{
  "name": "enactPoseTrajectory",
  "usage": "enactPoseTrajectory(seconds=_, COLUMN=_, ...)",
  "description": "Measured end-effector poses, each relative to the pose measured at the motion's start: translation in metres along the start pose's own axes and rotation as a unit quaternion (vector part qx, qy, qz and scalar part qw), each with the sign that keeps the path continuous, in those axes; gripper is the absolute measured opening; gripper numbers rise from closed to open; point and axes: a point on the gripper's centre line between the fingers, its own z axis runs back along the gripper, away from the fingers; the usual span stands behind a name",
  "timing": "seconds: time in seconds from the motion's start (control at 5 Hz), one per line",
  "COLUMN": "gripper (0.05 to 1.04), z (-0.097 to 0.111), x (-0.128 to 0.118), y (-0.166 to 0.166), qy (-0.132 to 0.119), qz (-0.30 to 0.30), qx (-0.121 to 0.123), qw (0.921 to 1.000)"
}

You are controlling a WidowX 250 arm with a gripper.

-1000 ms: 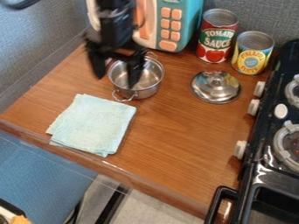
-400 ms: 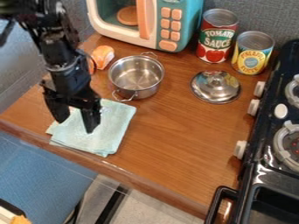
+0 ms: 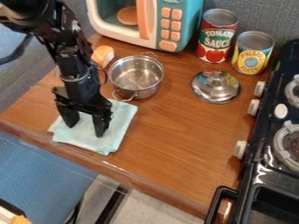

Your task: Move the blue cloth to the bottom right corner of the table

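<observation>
The tool (image 3: 86, 131) obscures the centre and eleven o'clock side of the cloth (image 3: 121, 120); its fingertips possibly touch the fabric, unconfirmed. The arm (image 3: 71, 65), cropped at eleven o'clock, partly covers an orange-and-white object (image 3: 104, 54). The toy microwave (image 3: 186, 29) is cropped at twelve, the stove (image 3: 260, 146) at three.

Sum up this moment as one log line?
gripper: open, over cloth | cloth: left of table's near edge | pot: behind cloth, uncovered

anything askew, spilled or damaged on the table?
No visible spill or damage. Only mildly askew: the folded light blue cloth under the gripper, since its layers don't line up neatly at the edges.
</observation>
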Motion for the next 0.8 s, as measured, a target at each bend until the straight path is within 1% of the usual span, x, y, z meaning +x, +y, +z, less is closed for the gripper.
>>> enactPoseTrajectory(seconds=0.2, gripper=1.001, z=-0.002, x=0.001, y=-0.002, qy=-0.003, qz=-0.002, qx=0.009, qw=1.0)
enactPoseTrajectory(seconds=0.4, gripper=1.001, z=-0.004, x=-0.005, y=-0.018, qy=-0.001, qz=-0.023, qx=-0.001, qw=0.9997)
enactPoseTrajectory(seconds=0.6, gripper=0.997, z=-0.003, x=-0.01, y=-0.044, qy=0.0, qz=-0.056, qx=-0.006, qw=0.9984)
enactPoseTrajectory(seconds=0.8, gripper=0.999, z=-0.003, x=-0.014, y=-0.088, qy=0.019, qz=-0.091, qx=-0.013, qw=0.9956)
